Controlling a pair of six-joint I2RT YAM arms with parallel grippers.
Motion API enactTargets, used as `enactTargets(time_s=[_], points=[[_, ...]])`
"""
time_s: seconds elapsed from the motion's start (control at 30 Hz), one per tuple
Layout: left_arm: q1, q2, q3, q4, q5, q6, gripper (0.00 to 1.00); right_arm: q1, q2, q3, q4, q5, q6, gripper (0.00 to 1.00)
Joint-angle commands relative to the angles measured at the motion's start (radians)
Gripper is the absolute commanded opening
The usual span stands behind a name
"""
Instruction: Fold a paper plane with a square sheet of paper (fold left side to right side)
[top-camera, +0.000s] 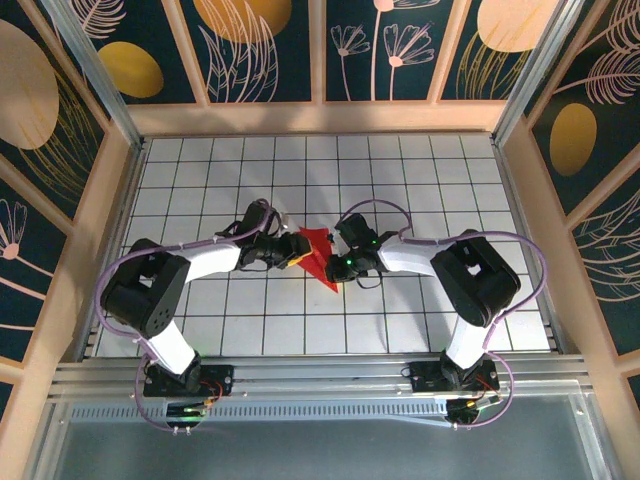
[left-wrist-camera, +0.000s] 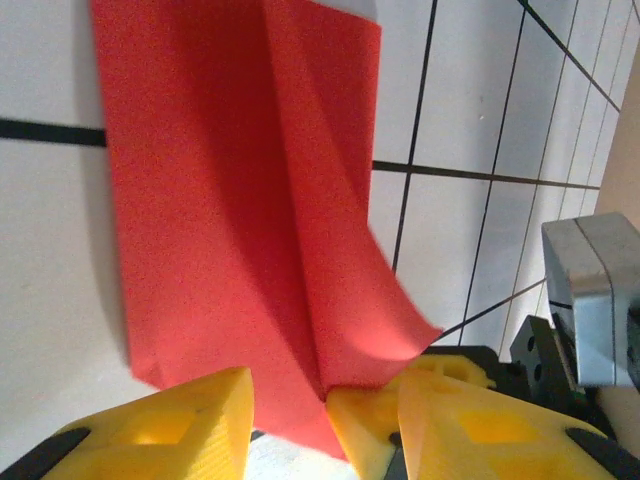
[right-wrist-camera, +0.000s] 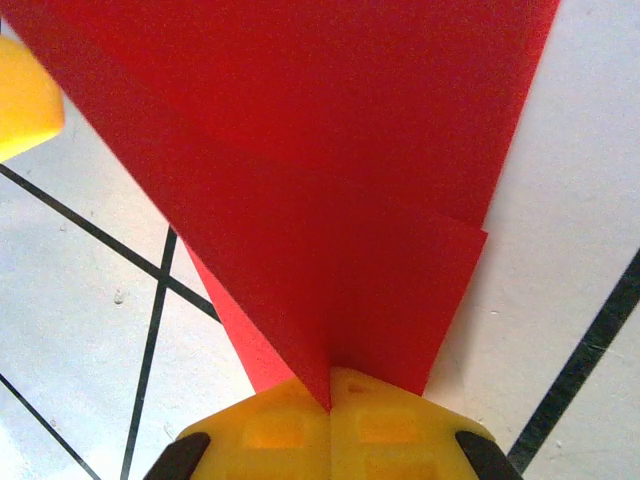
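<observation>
The red sheet of paper (top-camera: 316, 252) lies folded mid-table, tapering to a tip toward the near side, between both grippers. In the left wrist view the paper (left-wrist-camera: 220, 200) has a lengthwise crease, and one flap curls up off the table. My left gripper (left-wrist-camera: 305, 405) is open over the paper's far part, the raised flap resting against one yellow finger (left-wrist-camera: 365, 420). My right gripper (right-wrist-camera: 330, 385) is shut on the paper (right-wrist-camera: 320, 180), with the crease pinched in the seam between its fingertips. From above, the left gripper (top-camera: 290, 252) and the right gripper (top-camera: 338, 256) face each other across the paper.
The white gridded table (top-camera: 420, 170) is walled by a wooden frame (top-camera: 320, 118) at the back and sides. The right arm's black and grey wrist (left-wrist-camera: 590, 300) sits close beside my left gripper. A left finger (right-wrist-camera: 25, 95) shows at the paper's far corner.
</observation>
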Motion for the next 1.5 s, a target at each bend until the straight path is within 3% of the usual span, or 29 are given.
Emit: enactTargets(time_s=[0.0, 0.5, 0.83, 1.47], points=[[-0.007, 0.053, 0.029, 0.030, 0.011, -0.016, 0.43, -0.001, 0.038, -0.019, -0.076, -0.012, -0.018, 0.00], [-0.008, 0.139, 0.084, 0.089, 0.022, -0.042, 0.45, -0.002, 0.049, -0.013, -0.093, -0.010, -0.029, 0.00], [-0.008, 0.194, 0.125, 0.035, -0.018, -0.030, 0.45, -0.002, 0.050, -0.013, -0.093, -0.014, -0.032, 0.00], [-0.008, 0.231, 0.124, -0.030, -0.062, -0.017, 0.45, -0.019, -0.021, 0.037, -0.094, -0.033, -0.035, 0.23]])
